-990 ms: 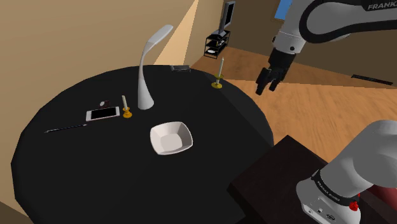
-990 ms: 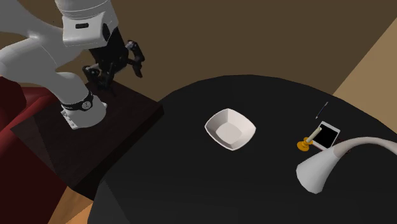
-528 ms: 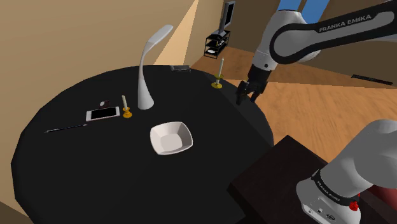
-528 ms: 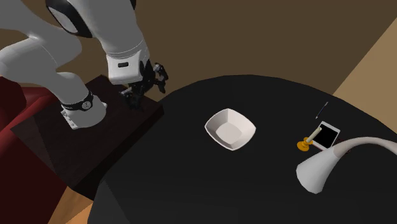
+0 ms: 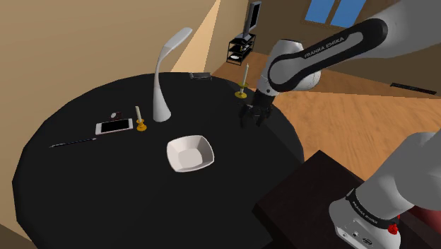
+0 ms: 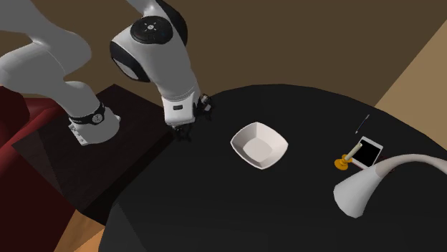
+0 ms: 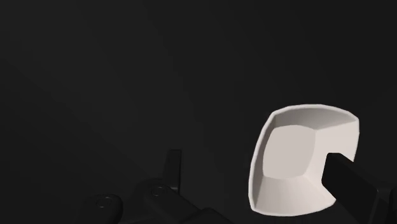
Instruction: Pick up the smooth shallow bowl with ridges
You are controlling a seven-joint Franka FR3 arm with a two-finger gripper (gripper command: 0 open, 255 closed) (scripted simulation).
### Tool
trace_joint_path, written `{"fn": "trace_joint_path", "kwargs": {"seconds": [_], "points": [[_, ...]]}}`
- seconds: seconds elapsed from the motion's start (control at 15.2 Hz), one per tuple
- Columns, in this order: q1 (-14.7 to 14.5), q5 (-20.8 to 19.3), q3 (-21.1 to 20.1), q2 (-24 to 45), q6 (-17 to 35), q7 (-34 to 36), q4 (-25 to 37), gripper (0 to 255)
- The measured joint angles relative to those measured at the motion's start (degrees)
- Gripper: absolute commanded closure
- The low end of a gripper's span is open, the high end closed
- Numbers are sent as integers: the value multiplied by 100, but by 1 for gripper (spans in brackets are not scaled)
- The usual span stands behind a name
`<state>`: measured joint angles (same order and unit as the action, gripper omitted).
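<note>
Since a second ago the arm has swung in from beyond the table's edge and dropped low, so the gripper [image 5: 252, 120] now hangs over the black round table [image 5: 92, 184], near the rim on the stand's side. The white bowl [image 5: 189, 153], squarish with creased corners, sits upright near the middle of the table, still apart from the gripper towards the shoulder view's left. In the second exterior view the gripper [image 6: 183, 132] is short of the bowl [image 6: 259, 145], with bare tabletop between them.

From the hand's own camera the fingers stand wide apart with nothing between them, and the bowl [image 7: 299, 153] lies off to one side, partly behind one finger, not centred under the gripper [image 7: 254, 159].

That offset is what worries me. If it comes straight down from here, the fingers would probably land on the table beside the bowl. The walls look sloped and slick, so a shallow pinch could slip off. A candle [image 5: 244, 76] stands farther off across the table, and a careless swing could knock it over
</note>
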<state>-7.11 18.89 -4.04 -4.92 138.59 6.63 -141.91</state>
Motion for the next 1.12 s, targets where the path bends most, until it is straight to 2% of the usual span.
{"fn": "trace_joint_path", "kwargs": {"seconds": [0.66,1.12], "points": [[-189,1067,-336,2256,1251,-207,1229,0],[-195,1471,-573,3584,1688,-256,2282,0]]}}
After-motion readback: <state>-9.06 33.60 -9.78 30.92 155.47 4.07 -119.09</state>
